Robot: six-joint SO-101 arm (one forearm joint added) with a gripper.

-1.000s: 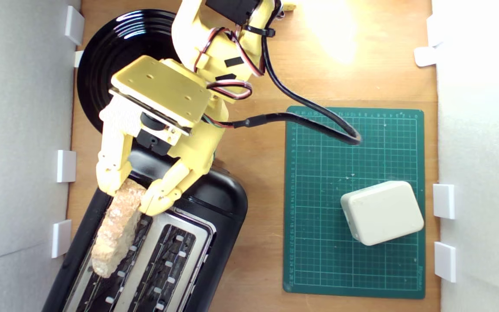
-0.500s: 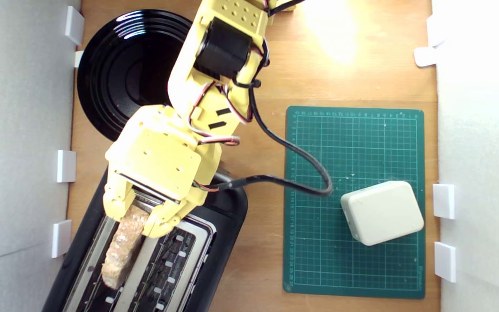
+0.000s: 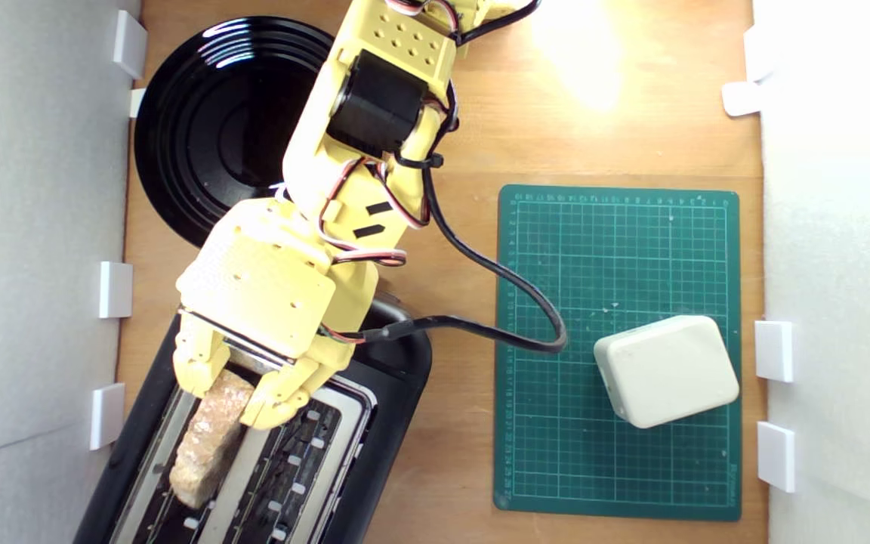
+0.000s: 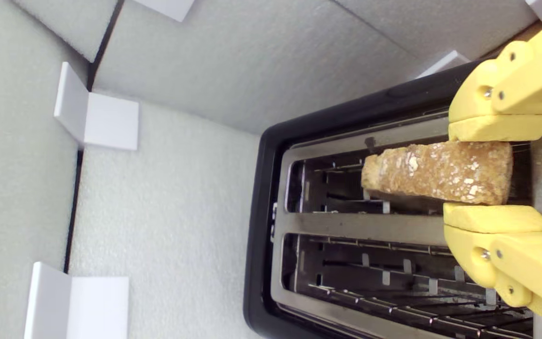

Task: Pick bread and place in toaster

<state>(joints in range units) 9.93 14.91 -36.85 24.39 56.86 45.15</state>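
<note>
The bread (image 3: 205, 446), a tan crusty wedge, stands on edge in the toaster's slot nearer the foam wall, its crust still above the silver top plate. My yellow gripper (image 3: 229, 397) is shut on the bread's thick end. In the wrist view both pads touch the bread (image 4: 435, 172), one on each side, with the gripper (image 4: 497, 173) right over that slot. The black toaster (image 3: 397, 370) lies slanted at the exterior view's lower left. Its second slot (image 4: 384, 278) holds nothing. The toaster's lever is out of view.
A glossy black plate (image 3: 201, 128) sits behind the toaster, partly under my arm. A green cutting mat (image 3: 616, 264) with a white rounded box (image 3: 665, 370) lies at the exterior view's right. White foam walls (image 4: 181, 61) stand close beside the toaster. My black cable (image 3: 495, 264) trails over the mat.
My gripper has carried the bread along the toaster and down. The slice went from tilted above the top plate to lined up with the slot and partly sunk into it.
</note>
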